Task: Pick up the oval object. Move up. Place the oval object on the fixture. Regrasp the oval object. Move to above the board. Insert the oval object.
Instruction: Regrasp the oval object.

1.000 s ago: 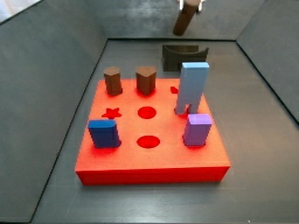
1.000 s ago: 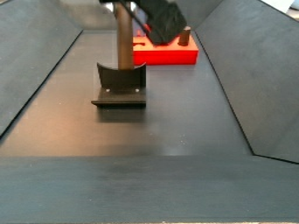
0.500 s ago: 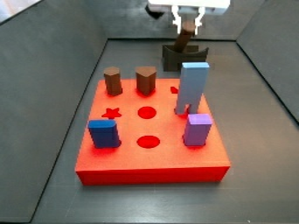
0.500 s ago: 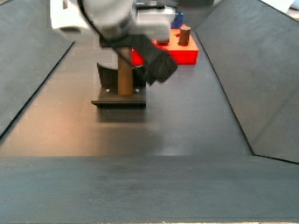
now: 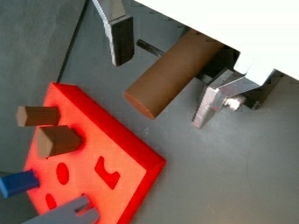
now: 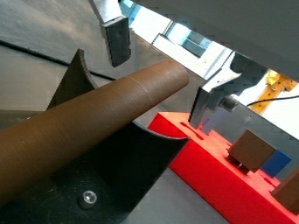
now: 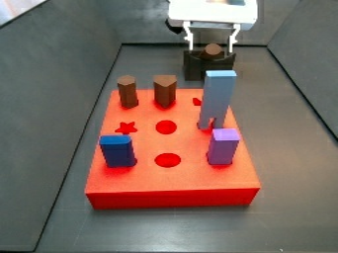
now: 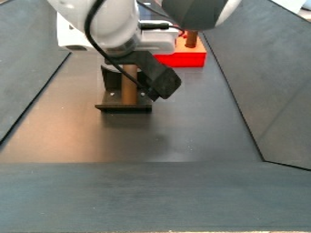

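Note:
The oval object (image 5: 173, 77), a long brown peg, lies in the curved notch of the dark fixture (image 6: 128, 166); its rounded end (image 6: 152, 83) points toward the red board (image 6: 222, 168). My gripper (image 5: 162, 92) stands open over it. One silver finger (image 5: 121, 39) is clear of the peg and the other (image 5: 218, 98) is close by its far side. In a side view the gripper (image 7: 211, 44) hangs at the fixture (image 7: 201, 67) behind the board (image 7: 172, 190). From the opposite side the arm hides only the far end of the peg (image 8: 113, 79) on the fixture (image 8: 124, 100).
The board carries two short brown pegs (image 7: 128, 92) (image 7: 165, 90), a tall light-blue block (image 7: 218, 97), a blue peg (image 7: 118, 150) and a purple peg (image 7: 223, 145), with round and star holes between them. Grey sloping walls (image 7: 66, 89) close in both sides.
The gripper came down from high above with the peg and now sits low over the fixture. The peg rests in the notch and the fingers stand apart from it.

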Motion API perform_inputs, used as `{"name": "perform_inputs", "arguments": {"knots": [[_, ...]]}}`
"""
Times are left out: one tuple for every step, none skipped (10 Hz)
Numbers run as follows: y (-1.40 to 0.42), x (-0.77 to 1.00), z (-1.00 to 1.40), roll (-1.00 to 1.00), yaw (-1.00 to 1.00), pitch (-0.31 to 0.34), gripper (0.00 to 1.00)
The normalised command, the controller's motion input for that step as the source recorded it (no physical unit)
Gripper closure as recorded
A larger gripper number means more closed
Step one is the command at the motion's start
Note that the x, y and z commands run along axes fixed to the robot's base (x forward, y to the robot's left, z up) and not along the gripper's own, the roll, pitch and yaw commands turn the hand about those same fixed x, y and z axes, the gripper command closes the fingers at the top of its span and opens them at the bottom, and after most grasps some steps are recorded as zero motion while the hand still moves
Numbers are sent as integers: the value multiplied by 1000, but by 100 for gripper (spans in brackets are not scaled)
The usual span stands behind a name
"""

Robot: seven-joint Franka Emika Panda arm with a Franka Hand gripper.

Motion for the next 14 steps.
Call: {"name": "perform_inputs", "arguments": {"knots": [[5,-9,1000,65,-41,-2,0],[7,-19,1000,65,-29,5,0],[6,-27,1000,63,-9,15,0],[7,-32,1000,59,-5,20,0],[10,-31,855,45,-1,30,0],[10,-29,601,36,-4,38,0],[13,-27,409,36,-6,47,0],[10,-26,217,39,-8,54,0],[0,-1000,0,-35,-6,60,0],[2,-1000,-10,-42,-12,31,0],[4,-1000,18,-20,-38,-2,0],[3,-1000,18,6,-54,-18,0],[6,-1000,15,22,-53,-34,0],[4,-1000,18,38,-46,-49,0]]}}
